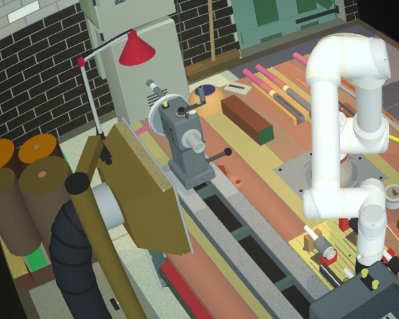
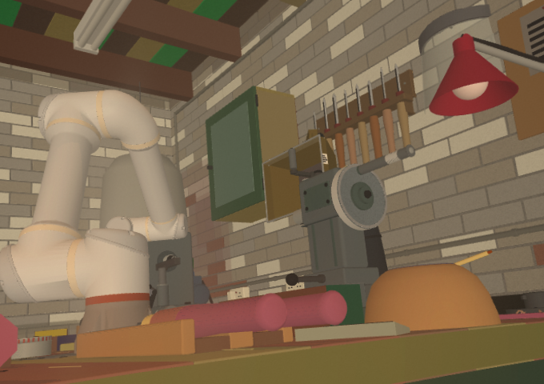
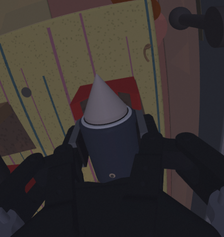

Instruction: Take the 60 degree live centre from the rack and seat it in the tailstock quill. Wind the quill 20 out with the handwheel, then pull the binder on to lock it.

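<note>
The live centre [image 3: 105, 121] lies over a red cradle [image 3: 104, 97] of the rack, on the yellow speckled board. It has a dark body and a pale cone tip. My gripper [image 3: 108, 137] is closed around its dark body. The tailstock [image 1: 186, 144] stands far off on the lathe bed, its pale quill [image 1: 194, 140] facing along the bed. The handwheel [image 2: 358, 195] sits on its back end. The binder lever [image 1: 193, 103] stands on top. In the side camera my gripper is hidden behind a dark grey housing [image 1: 365, 295].
The dark grey housing with yellow knobs stands right beside the rack. Other tools [image 1: 322, 245] rest in neighbouring cradles. A dark ball-ended lever [image 3: 192, 19] juts out near the board's edge. A red lamp [image 1: 136, 49] hangs over the tailstock.
</note>
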Available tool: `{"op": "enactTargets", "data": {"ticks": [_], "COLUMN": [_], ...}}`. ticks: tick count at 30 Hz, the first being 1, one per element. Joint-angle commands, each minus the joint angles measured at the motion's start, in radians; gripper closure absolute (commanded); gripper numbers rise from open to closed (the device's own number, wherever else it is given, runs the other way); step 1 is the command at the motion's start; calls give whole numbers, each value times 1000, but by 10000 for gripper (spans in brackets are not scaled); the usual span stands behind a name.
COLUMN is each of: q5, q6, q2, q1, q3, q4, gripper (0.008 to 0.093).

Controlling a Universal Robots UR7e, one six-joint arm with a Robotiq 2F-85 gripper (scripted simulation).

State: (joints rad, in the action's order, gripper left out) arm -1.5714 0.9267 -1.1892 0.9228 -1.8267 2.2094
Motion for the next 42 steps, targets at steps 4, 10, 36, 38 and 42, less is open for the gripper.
{"op": "enactTargets", "data": {"ticks": [4, 10, 36, 38, 42], "q5": [4, 3, 1, 1, 1], "q6": [0, 0, 0, 0, 0], "q2": [0, -6, -66, -72, -84], "q1": [1, 1, 0, 0, 0], "q3": [0, 4, 57, 63, 77], "q4": [-5, -13, -119, -131, -157], "gripper": [934, 934, 934, 934, 934]}}
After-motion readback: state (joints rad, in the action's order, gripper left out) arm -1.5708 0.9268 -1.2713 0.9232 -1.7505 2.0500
